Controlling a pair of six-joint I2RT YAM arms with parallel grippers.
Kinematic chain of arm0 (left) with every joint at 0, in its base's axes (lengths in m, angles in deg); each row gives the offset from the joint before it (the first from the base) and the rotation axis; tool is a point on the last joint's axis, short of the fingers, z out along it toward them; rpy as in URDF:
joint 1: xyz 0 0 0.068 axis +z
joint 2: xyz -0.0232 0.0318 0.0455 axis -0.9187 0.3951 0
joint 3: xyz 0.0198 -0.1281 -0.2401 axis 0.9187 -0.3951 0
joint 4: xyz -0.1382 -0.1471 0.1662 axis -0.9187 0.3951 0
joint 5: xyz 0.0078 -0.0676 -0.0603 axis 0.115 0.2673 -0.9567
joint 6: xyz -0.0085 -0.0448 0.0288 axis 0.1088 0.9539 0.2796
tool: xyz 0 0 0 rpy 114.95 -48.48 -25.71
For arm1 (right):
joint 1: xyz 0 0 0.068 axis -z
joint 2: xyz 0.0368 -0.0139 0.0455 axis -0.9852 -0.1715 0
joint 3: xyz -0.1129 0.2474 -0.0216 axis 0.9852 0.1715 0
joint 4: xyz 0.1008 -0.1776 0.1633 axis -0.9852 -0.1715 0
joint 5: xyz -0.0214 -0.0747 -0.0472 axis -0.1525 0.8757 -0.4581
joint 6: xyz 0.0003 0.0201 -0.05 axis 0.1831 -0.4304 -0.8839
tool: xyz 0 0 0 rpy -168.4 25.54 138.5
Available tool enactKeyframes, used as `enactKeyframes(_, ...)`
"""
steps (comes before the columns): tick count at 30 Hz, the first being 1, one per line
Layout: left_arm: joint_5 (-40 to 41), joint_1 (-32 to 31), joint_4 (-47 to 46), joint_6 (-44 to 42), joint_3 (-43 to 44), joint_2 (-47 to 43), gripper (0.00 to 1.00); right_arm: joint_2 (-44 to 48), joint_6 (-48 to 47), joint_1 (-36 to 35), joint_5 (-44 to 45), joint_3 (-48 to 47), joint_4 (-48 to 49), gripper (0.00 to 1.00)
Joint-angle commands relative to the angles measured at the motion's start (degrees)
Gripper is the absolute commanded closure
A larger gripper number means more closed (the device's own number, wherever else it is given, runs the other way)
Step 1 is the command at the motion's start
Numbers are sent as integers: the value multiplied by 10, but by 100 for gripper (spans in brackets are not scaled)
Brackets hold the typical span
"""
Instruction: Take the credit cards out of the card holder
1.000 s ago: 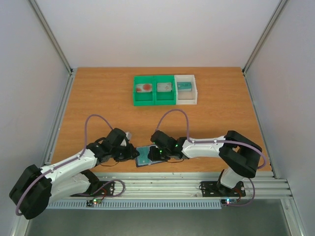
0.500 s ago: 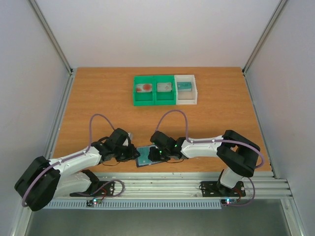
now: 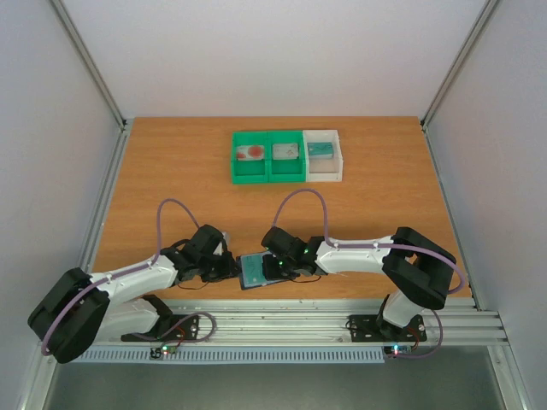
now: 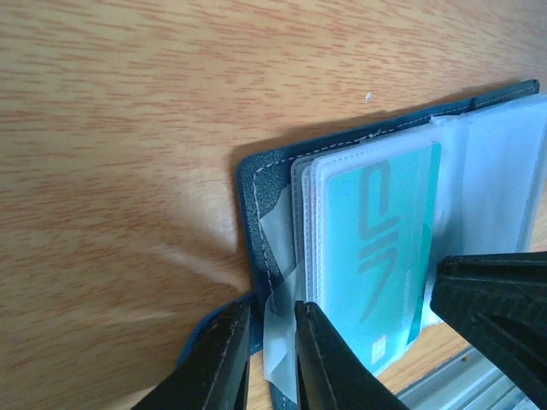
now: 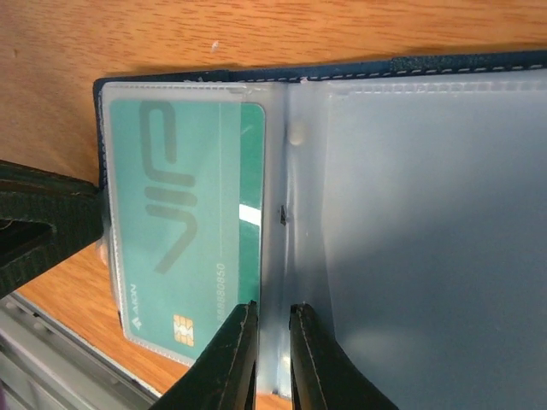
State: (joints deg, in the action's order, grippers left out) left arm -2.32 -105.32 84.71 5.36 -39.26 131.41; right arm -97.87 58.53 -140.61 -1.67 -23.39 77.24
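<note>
With the left arm (image 3: 137,278) swung in slightly, the card holder (image 4: 256,175) lies spread open, left tool (image 4: 272,325) pinching its left edge, right tool (image 5: 272,320) pinching the sleeve (image 5: 275,171) at its spine, and the teal card (image 5: 184,222) still sleeved left of that spine, so extraction looks not yet begun.

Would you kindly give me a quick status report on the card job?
Left gripper and right gripper both pinch the card holder sleeves. Teal card not yet out. Nothing blocking.

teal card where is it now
In the top view, the teal card sits in a clear sleeve of the open card holder, midway along the table's near edge.
</note>
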Motion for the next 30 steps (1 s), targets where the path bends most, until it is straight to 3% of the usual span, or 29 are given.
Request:
enactKeyframes(1, 16, 2, -23, -9, -6, 9, 83, 27, -19, -4, 4, -15, -20, 86)
enactKeyframes(14, 24, 2, -28, -5, -7, 34, 84, -26, -19, -4, -20, -16, -16, 84)
enactKeyframes(30, 34, 2, -16, -13, 15, 79, 83, 25, -16, -4, 36, 1, -72, 87)
